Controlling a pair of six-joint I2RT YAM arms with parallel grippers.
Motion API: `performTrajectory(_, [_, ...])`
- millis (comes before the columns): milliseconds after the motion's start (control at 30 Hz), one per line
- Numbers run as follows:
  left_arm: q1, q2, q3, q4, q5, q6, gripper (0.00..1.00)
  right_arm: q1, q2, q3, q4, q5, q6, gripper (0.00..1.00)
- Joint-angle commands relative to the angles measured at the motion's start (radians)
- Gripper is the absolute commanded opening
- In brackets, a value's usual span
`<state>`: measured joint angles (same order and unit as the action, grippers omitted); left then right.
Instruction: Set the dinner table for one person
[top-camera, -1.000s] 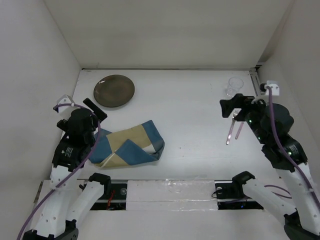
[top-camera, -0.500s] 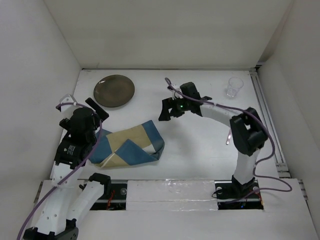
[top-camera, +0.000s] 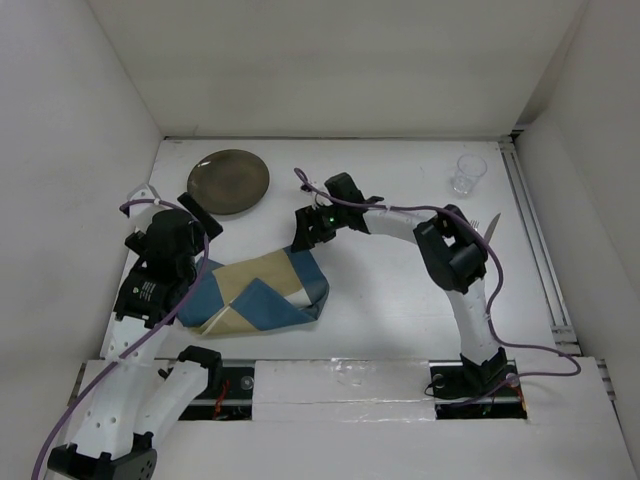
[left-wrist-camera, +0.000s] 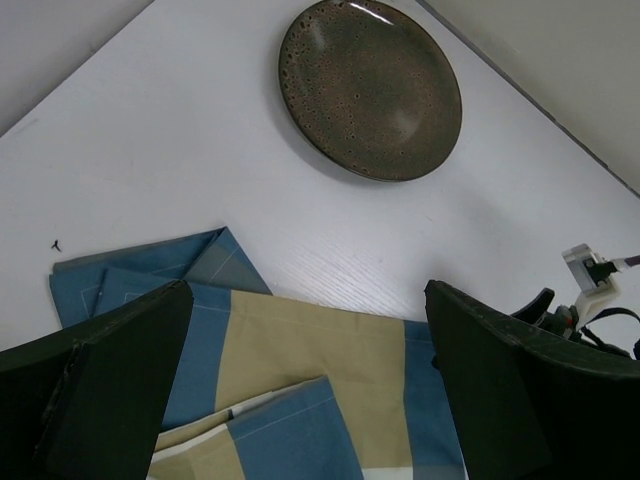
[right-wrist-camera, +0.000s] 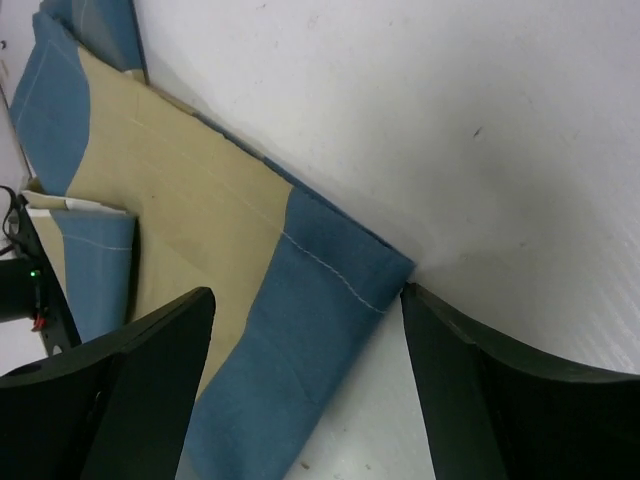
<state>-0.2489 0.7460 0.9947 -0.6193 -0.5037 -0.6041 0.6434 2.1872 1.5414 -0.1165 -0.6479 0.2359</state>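
The dinner table (top-camera: 400, 290) is a white tabletop. A folded blue-and-tan placemat (top-camera: 255, 290) lies at its near left. My right gripper (top-camera: 305, 228) is open, low over the mat's far right corner; in the right wrist view (right-wrist-camera: 310, 400) the fingers straddle that blue corner (right-wrist-camera: 330, 300) without closing on it. My left gripper (top-camera: 200, 228) is open and empty above the mat's far left edge, and the left wrist view (left-wrist-camera: 310, 400) shows the cloth (left-wrist-camera: 320, 370) between its fingers. A dark brown plate (top-camera: 228, 181) (left-wrist-camera: 370, 88) sits at the back left.
A clear glass (top-camera: 466, 174) stands at the back right. A fork (top-camera: 490, 224) lies at the right, mostly hidden behind my right arm. White walls close in the table on three sides. My right arm stretches across the middle of the table.
My right arm has swung from the right side across the table to the placemat's far right corner. My left gripper has shifted slightly toward the plate.
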Motion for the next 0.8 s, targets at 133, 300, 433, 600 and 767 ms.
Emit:
performTrajectory(133, [-0.003, -0.002, -0.002, 0.036, 0.007, 0.023, 1.0, -0.005, 0.032, 0.065, -0.015, 0.073, -0.015, 0.8])
performTrajectory(300, [-0.003, -0.002, -0.002, 0.036, 0.016, 0.023, 1.0, -0.005, 0.057, 0.065, -0.034, 0.083, -0.024, 0.68])
performTrajectory(433, [-0.003, -0.002, -0.002, 0.036, 0.016, 0.023, 1.0, -0.005, 0.068, 0.065, -0.06, 0.083, -0.033, 0.49])
performTrajectory(600, [-0.003, -0.002, -0.002, 0.046, 0.016, 0.023, 1.0, -0.005, 0.068, 0.056, -0.06, 0.082, -0.033, 0.43])
performTrajectory(767, [-0.003, -0.002, -0.002, 0.046, 0.016, 0.023, 1.0, 0.004, 0.077, 0.045, -0.069, 0.082, -0.033, 0.32])
